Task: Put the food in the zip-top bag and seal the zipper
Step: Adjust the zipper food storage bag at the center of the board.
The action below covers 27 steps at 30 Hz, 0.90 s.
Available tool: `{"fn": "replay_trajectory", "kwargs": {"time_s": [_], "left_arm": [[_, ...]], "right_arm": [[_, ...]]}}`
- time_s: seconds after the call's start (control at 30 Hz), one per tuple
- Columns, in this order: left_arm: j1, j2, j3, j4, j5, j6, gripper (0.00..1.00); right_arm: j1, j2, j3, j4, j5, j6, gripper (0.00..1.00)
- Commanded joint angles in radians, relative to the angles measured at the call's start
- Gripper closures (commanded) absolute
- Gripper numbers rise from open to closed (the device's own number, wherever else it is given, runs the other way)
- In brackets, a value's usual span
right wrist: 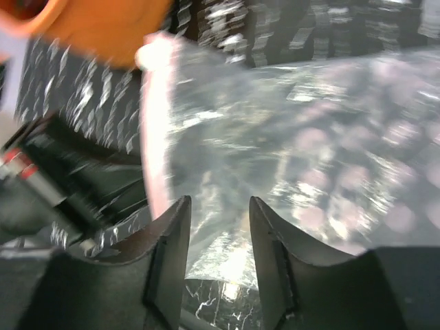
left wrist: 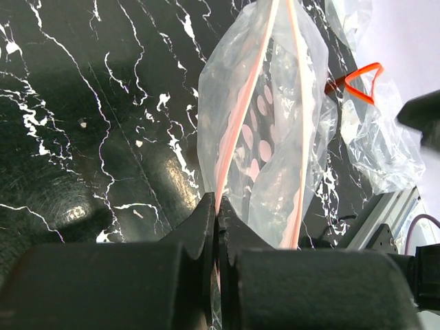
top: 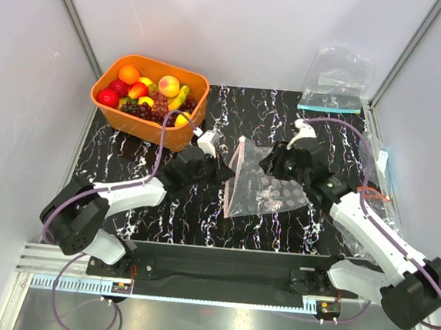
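Observation:
The zip-top bag [top: 268, 191] lies on the black marbled table, its pink-red zipper [top: 233, 178] facing left and raised. My left gripper [top: 222, 168] is shut on one lip of the zipper [left wrist: 237, 124]; the other lip [left wrist: 298, 103] stands apart, so the mouth gapes. My right gripper [top: 271, 165] is open just above the bag's top edge; in the right wrist view its jaws [right wrist: 218, 210] straddle the clear plastic [right wrist: 309, 130] without closing on it. The food, an orange [top: 129, 74], a red fruit [top: 108, 97] and a peach [top: 169, 85], sits in the orange basket [top: 178, 136].
The basket at the back left also holds a banana bunch [top: 180, 98] and grapes [top: 152, 110]. A clear bag with a teal strip [top: 330, 107] leans at the back right. More clear plastic with an orange piece [top: 372, 195] lies at the right edge.

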Motion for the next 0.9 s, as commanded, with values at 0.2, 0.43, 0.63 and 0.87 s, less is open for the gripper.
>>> {"fn": "replay_trajectory", "kwargs": {"time_s": [0.2, 0.43, 0.63, 0.87], "left_arm": [[-0.002, -0.091, -0.032, 0.078, -0.038, 0.022, 1.00], [-0.007, -0.118, -0.048, 0.085, -0.099, 0.012, 1.00], [-0.008, -0.123, -0.048, 0.077, -0.098, 0.015, 1.00], [-0.010, -0.131, -0.048, 0.072, -0.093, 0.007, 1.00]], "right_arm": [[0.006, -0.120, -0.029, -0.012, -0.005, 0.070, 0.28], [0.210, 0.043, 0.143, -0.178, 0.183, 0.064, 0.21], [0.314, 0.182, 0.215, -0.201, 0.306, 0.096, 0.27], [0.353, 0.275, 0.272, -0.201, 0.388, 0.118, 0.39]]}}
